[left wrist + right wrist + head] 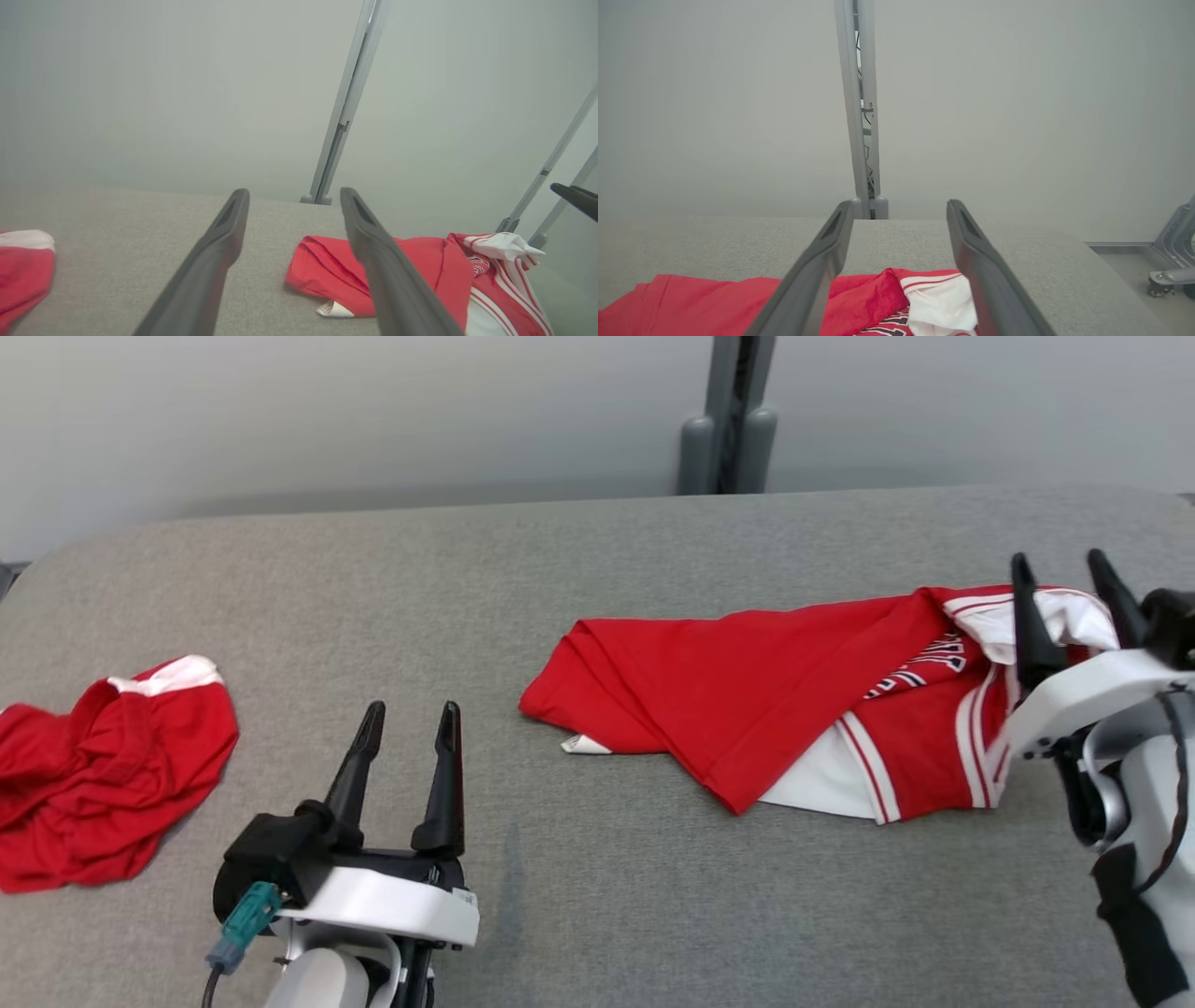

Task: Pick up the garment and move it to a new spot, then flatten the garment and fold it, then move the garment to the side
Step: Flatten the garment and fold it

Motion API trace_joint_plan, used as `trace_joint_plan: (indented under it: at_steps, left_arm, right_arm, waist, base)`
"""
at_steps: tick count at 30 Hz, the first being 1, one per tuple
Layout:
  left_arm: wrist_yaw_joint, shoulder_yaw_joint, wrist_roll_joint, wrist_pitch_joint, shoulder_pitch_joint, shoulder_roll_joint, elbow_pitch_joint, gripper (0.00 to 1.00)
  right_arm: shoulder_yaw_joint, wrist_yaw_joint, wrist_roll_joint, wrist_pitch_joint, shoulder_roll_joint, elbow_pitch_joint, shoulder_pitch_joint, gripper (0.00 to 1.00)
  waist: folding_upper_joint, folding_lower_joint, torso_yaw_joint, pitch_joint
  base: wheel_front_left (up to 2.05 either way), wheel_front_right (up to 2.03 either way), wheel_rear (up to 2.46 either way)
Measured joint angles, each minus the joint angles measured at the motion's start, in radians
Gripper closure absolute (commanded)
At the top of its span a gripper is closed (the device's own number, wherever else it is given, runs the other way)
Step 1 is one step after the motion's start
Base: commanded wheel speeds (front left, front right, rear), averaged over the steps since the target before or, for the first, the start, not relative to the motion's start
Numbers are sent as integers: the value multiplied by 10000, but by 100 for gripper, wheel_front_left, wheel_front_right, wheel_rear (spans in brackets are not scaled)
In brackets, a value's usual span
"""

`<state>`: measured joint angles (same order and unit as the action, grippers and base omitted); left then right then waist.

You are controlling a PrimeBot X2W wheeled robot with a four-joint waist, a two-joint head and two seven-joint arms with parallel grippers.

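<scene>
Red garment (766, 709) mid-right on grey table (597, 569), right gripper (1056, 557) spread open at its right end — left gripper (412, 707) open, lower left

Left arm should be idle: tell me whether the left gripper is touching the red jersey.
Apart. The head view shows a bare strip of grey surface between the left gripper and the red jersey.

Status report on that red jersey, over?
Left end effector open, empty. Right end effector open, at jersey, white-trimmed end. It lies rumpled on table. Second red garment far left.
</scene>
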<state>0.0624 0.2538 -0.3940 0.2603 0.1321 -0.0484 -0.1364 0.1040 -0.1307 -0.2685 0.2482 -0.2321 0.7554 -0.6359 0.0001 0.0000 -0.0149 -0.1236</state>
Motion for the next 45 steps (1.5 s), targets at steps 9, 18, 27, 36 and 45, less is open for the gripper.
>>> trace_joint_plan:
  at_steps: [9,18,27,36,45]
  left_arm:
    - [272,61,-113,0,29,8,598,0]
    - [280,-105,-29,0,-332,-2,675,0]
    - [-173,244,384,-2,-128,0,391,0]
    - [-761,1927,1057,10,1301,4,-1887,0]
    - [-1047,2976,1206,-474,2844,10,-4587,0]
  right_arm:
    - [328,0,470,144,6,-3507,1869,0]
    - [-612,-2,1572,163,1233,-6111,4766,0]
    - [-945,-2,1929,163,1453,-6642,4765,0]
    - [-1252,-2,1881,163,1632,-6665,4636,0]
    - [-1356,0,1707,163,1779,-6742,4495,0]
  waist:
    - [0,0,628,306]
    - [0,0,828,324]
    - [0,0,1192,-83]
    - [0,0,2004,-838]
    - [0,0,3016,-1611]
  base:
    - [0,0,0]
    - [0,0,0]
    - [0,0,0]
    - [0,0,0]
    - [0,0,0]
